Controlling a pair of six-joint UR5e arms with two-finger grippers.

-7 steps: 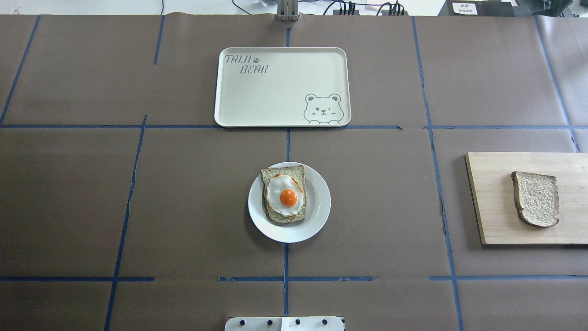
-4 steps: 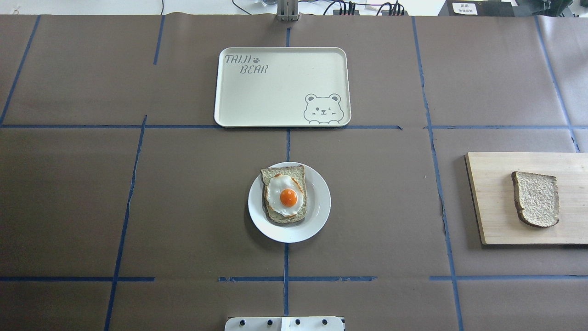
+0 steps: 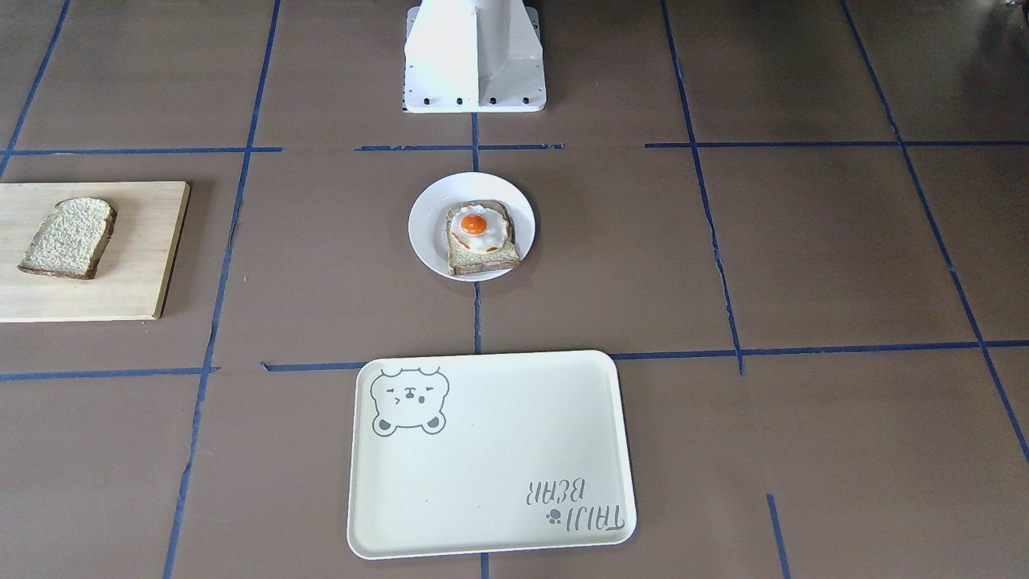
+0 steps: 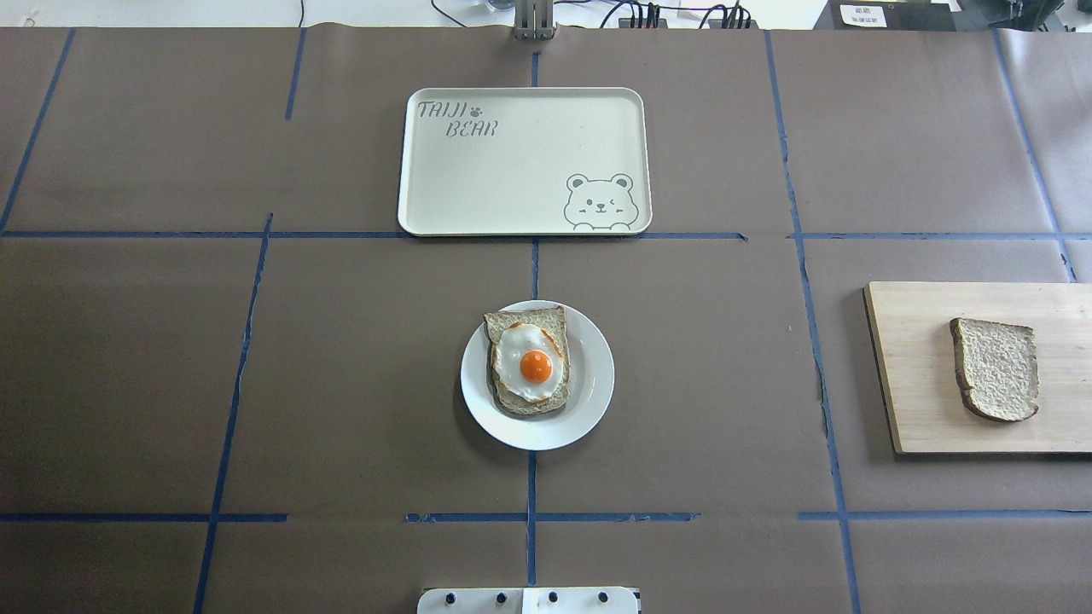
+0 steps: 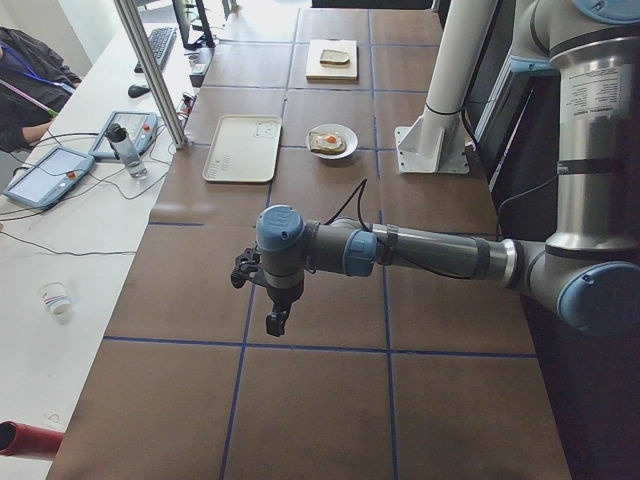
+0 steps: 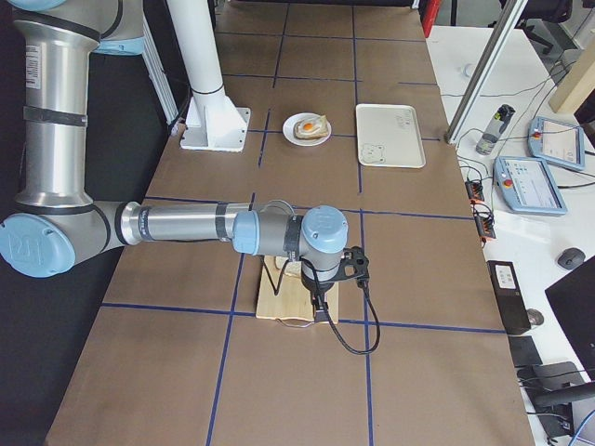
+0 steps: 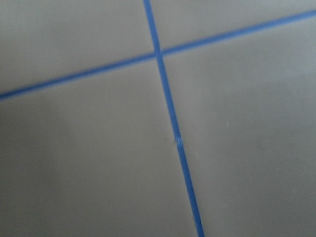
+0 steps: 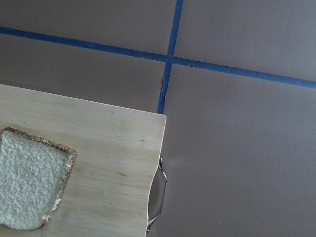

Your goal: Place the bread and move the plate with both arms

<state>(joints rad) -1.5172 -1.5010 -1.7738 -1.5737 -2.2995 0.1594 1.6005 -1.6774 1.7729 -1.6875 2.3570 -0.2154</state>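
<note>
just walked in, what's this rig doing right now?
Neither task item is picked up yet. The plain pale slice of bread lies on the wooden cutting board on the robot's right, and the right gripper hangs above that board. The left gripper hangs over the brown table on the other side. The small round white plate sits mid-table with an egg-topped slice on it. The cream rectangular bear tray lies beyond it.

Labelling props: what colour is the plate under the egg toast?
Plain white: the plate shows clearest in the overhead view.
</note>
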